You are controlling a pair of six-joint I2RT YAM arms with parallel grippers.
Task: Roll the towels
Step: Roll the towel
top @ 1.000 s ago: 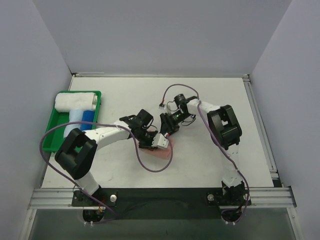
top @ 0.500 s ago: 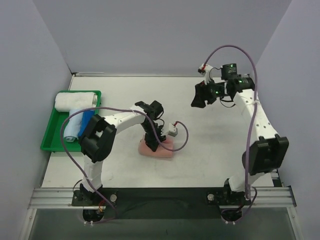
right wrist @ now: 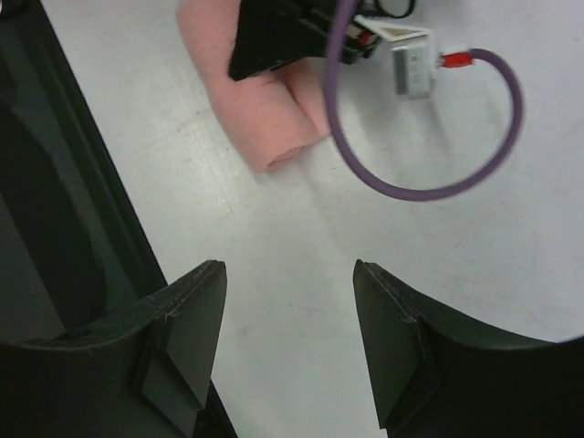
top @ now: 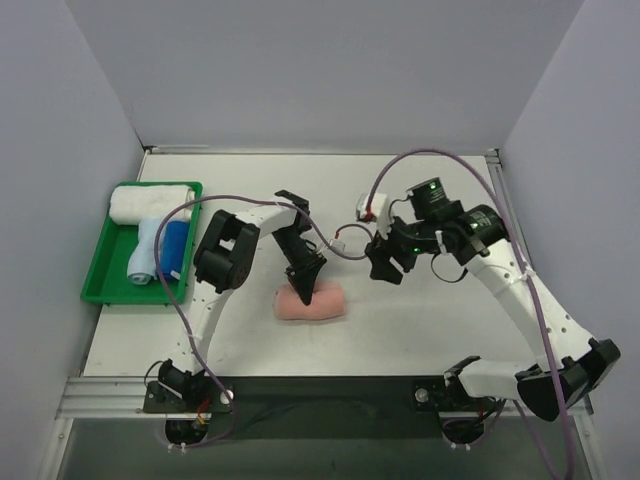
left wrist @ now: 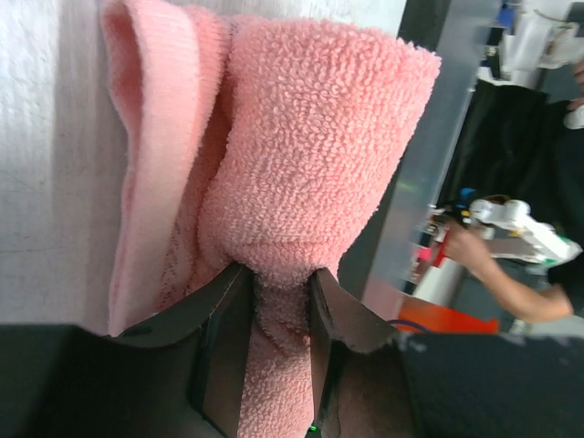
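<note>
The rolled pink towel (left wrist: 310, 137), on the tabletop (top: 430, 320), is pinched near its middle by the left hand (left wrist: 278, 306). The right hand (right wrist: 290, 306) is held nearby, above it — fingers spread.

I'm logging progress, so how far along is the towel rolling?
Done: the pink towel lies rolled into a short cylinder on the table. In hand: the left fingers pinch it; the right fingers hang open, apart from it. Left: the light blue towel sits in the green tray; whether it is rolled is unclear.
</note>
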